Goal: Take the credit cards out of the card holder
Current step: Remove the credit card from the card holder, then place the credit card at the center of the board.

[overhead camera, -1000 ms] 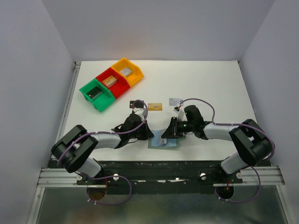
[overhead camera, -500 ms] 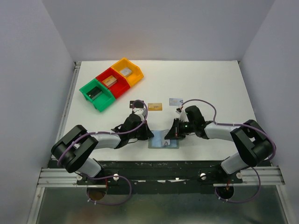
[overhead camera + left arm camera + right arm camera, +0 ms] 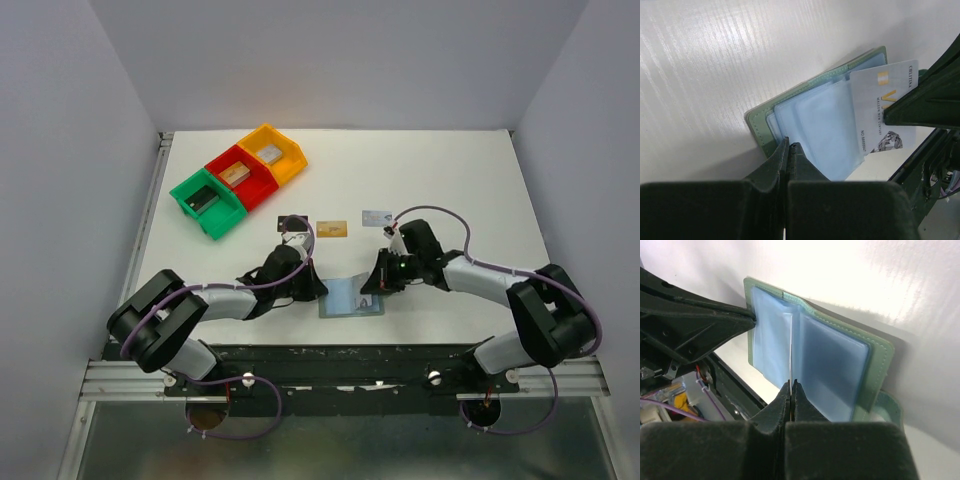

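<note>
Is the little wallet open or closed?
Open: the wallet lies spread on the table with its blue pockets facing up, and a white card pokes out.

We distinguish both arms by the same build: the left arm (image 3: 225,298) and the right arm (image 3: 485,283) carry pale grey tubular links between bulky black rounded joint housings. A thin purple cable (image 3: 430,209) loops along each arm. The left gripper (image 3: 788,143) and the right gripper (image 3: 791,384) have matte black wedge-shaped fingers.
</note>
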Controlling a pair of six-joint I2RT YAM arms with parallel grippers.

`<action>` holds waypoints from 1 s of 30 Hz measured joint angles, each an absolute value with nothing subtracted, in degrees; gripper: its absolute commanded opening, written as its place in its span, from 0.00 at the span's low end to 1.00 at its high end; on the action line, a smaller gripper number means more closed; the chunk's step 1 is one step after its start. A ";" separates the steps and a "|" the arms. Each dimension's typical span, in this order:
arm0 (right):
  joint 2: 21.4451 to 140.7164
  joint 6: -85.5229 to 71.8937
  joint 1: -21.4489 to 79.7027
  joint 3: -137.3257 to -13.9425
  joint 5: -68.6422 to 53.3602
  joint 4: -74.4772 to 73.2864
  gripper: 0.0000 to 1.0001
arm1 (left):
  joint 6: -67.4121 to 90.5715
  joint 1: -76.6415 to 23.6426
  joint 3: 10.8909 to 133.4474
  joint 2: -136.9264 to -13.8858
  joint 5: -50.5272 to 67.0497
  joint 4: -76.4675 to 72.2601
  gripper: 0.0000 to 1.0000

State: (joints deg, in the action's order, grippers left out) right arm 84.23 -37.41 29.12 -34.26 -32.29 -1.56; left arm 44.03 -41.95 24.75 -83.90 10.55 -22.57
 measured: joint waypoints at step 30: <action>59.59 -17.91 30.83 -44.66 -34.30 -20.88 0.00 | 39.75 -41.01 24.84 -53.06 10.20 -16.16 0.90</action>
